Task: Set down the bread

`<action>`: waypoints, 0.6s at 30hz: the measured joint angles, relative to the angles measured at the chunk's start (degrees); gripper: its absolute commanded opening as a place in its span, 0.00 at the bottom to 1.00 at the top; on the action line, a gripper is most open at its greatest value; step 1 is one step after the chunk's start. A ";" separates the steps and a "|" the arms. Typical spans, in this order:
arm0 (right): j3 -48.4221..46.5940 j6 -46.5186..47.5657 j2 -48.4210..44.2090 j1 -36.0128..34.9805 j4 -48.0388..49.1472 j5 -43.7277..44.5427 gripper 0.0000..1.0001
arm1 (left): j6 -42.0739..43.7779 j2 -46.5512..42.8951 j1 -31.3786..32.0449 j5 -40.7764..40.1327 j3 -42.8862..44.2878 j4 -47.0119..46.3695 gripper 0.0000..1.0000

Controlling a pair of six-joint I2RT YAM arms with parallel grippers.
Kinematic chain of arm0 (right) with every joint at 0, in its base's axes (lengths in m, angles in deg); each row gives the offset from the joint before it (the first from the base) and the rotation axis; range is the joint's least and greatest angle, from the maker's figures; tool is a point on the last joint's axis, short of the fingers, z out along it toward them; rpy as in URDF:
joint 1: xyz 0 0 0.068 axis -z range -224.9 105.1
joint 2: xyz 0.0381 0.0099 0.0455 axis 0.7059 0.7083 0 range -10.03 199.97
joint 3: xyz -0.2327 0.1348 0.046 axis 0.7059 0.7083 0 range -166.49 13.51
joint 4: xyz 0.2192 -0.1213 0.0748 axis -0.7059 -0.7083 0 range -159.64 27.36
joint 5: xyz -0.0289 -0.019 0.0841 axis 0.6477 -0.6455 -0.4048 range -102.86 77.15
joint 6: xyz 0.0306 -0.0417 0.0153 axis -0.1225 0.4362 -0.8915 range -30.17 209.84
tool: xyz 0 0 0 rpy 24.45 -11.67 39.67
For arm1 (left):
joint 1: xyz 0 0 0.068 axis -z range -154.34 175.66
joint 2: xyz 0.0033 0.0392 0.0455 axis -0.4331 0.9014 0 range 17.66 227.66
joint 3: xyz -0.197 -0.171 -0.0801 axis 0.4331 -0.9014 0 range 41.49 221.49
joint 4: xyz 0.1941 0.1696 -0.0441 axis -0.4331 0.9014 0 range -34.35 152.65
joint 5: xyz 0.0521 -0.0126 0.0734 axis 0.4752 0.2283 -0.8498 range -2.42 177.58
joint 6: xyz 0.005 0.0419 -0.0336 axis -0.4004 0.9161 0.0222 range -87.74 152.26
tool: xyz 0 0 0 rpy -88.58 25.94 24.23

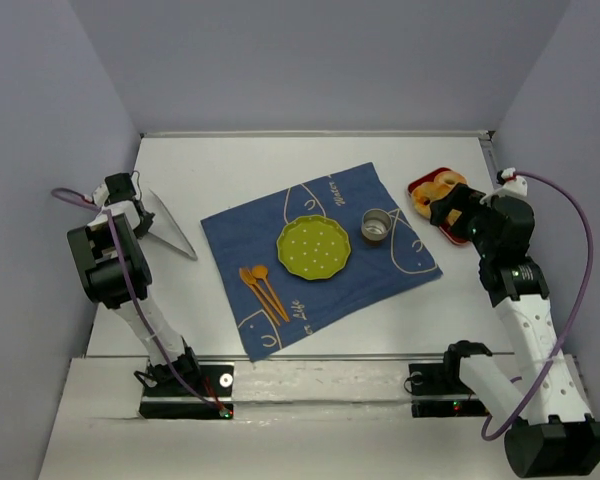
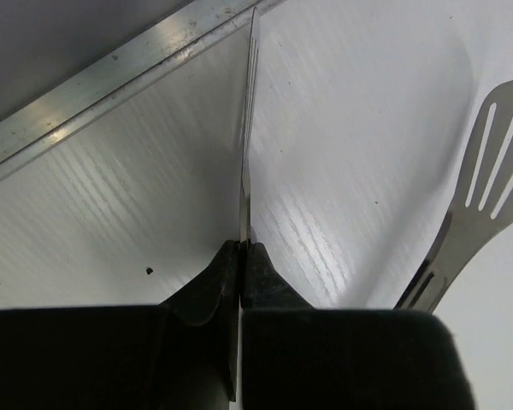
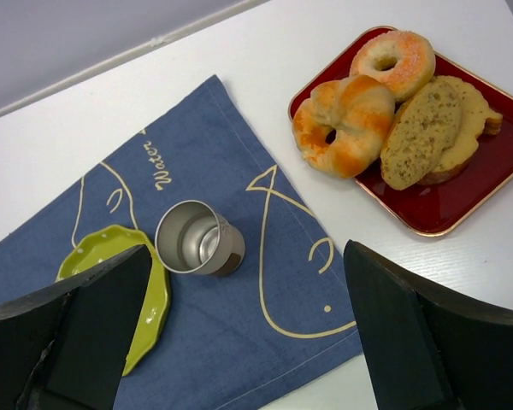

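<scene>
A: Left first?
B: Left gripper (image 2: 242, 256) at the left edge, clamped on one arm of the metal tongs (image 2: 249, 128).
A: Bread?
B: The bread (image 3: 421, 132) lies in red tray (image 3: 462, 213) near the far right corner, against doughnuts (image 3: 346, 124). Right gripper (image 3: 244, 282) just beside the tray, jaws wide apart, holding nothing.

Colours across the plain white worktop (image 1: 280, 165)

The blue fabric cloth (image 3: 197, 342) bears cream line-drawn fish and cursive lettering; the scalloped lime-green plate (image 1: 314, 247) has pale dots. The rectangular red tray (image 3: 462, 201) is edged in gold. The ring-shaped doughnuts (image 3: 346, 120) are golden with orange-pink glaze, the oval golden-brown bread (image 3: 421, 132) finely speckled. The metal cup (image 3: 197, 239) and the metal tongs with one slotted head are silver-grey; the slim utensils (image 1: 263, 291), orange.
</scene>
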State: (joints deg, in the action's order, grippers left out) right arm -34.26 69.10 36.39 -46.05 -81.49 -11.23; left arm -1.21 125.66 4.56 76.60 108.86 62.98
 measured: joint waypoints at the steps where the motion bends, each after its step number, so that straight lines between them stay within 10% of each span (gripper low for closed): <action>1: 0.00 0.00 -0.20 0.00 0.00 -0.31 1.00 | 0.13 0.00 0.00 0.46 0.00 -0.04 0.06; 10: 0.00 1.57 -1.22 0.00 0.90 -11.63 1.00 | 2.12 -15.32 3.74 8.76 -7.98 -3.67 0.06; 18: 0.00 2.10 3.87 0.00 2.73 -22.29 1.00 | 1.46 -39.23 19.39 12.83 -9.57 -14.38 0.06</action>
State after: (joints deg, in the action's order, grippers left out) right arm -34.26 71.20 40.26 -46.05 -78.76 -33.52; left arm 0.25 86.43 23.95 89.43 99.29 48.60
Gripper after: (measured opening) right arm 0.998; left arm 0.105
